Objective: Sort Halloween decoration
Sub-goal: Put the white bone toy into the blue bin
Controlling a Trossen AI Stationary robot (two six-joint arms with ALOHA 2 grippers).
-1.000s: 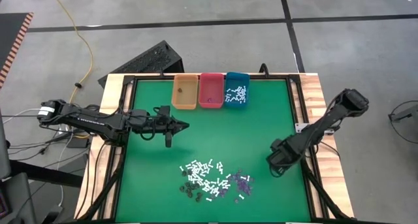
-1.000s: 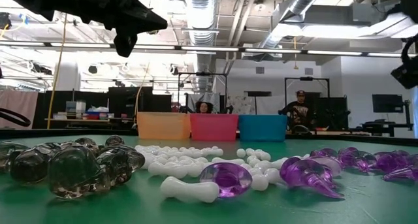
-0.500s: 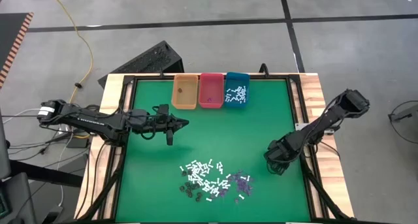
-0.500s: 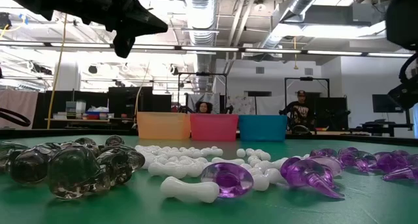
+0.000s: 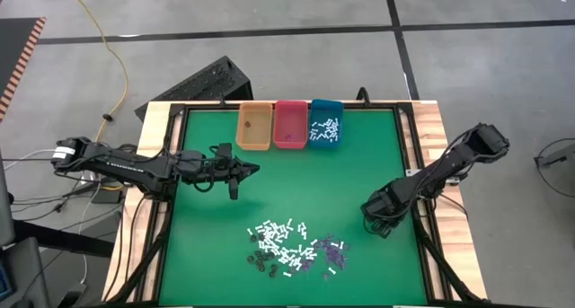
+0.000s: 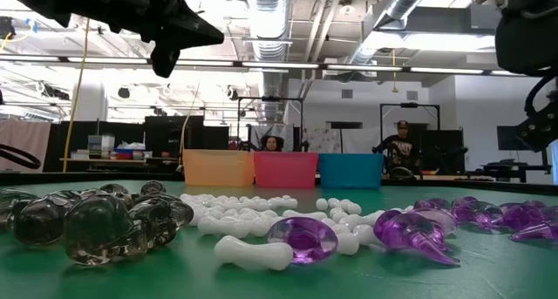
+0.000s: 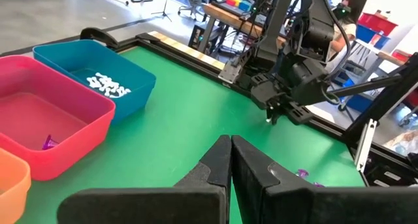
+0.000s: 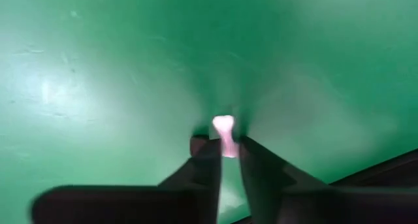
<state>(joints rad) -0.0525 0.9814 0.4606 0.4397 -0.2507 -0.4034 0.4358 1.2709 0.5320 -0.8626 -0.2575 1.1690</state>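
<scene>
on the left we see the left gripper (image 5: 254, 171) hanging above the green table (image 5: 359, 164), its two fingers pressed together with nothing between them, well apart from the pile and short of the bins. at the far edge stand the orange bin (image 5: 254, 127), the pink bin (image 5: 290, 124) with a purple bit in it, and the teal bin (image 5: 325, 122) with white sticks inside. near the front middle lies the halloween decoration (image 5: 292, 247): white sticks in the centre, dark bits on the left of the heap and purple bits on the right, all loose on the mat. to the right of that heap we see the right gripper (image 5: 376, 225) low over the table, and its wrist view shows a small white piece (image 8: 224, 134) standing between the fingertips (image 8: 204, 147), the fingers drawn in close on either side of it and touching it, right at the mat's surface.
</scene>
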